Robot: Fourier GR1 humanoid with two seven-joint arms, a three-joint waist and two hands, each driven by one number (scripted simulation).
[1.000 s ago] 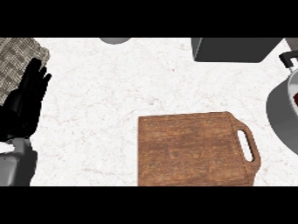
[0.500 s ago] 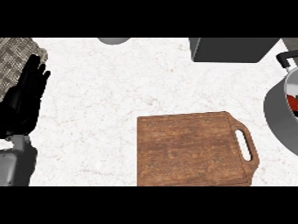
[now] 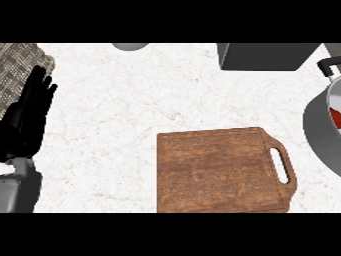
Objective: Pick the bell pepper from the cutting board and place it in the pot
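Counter [image 3: 129, 105], cutting board [image 3: 217, 170], pot [image 3: 322, 140], left hand [image 3: 27, 122], bell pepper [image 3: 337, 118].
White marbled top. Wooden board with handle slot, lower centre. Grey pot at the right edge, partly out of view. Black left hand resting at the left edge, fingers straight and upward, grasping nothing. Red bell pepper lies inside the pot.

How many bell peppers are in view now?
1. The red bell pepper sits inside the pot at the right edge; none on the cutting board. The pot runs out of view, so another could be hidden.
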